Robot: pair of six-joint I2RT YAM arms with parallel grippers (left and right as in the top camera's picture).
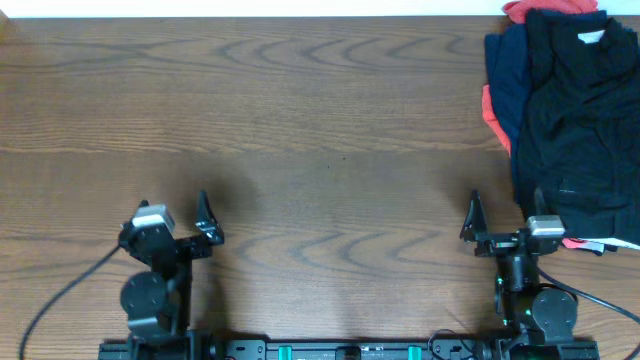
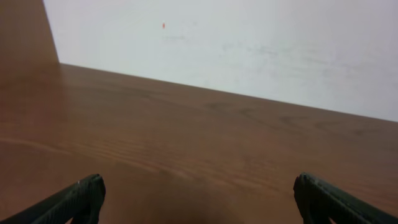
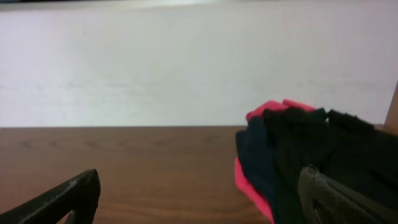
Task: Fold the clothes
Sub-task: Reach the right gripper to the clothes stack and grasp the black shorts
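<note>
Black shorts [image 1: 580,110] lie bunched at upper right of the overhead frame, overlapping a navy garment [image 1: 503,70] and a red-orange garment [image 1: 489,110]. Left gripper [image 1: 172,215] and right gripper [image 1: 505,218] — both spread wide, holding nothing — sit low in frame. Risk: a deep pinch drags the neighbouring layers along, since the fabrics overlap.

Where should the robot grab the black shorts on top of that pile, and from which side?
Probably the near edge of the black shorts, with the open right gripper coming down from above. They lie topmost, and that edge is closest to the gripper, away from the navy garment showing underneath.
</note>
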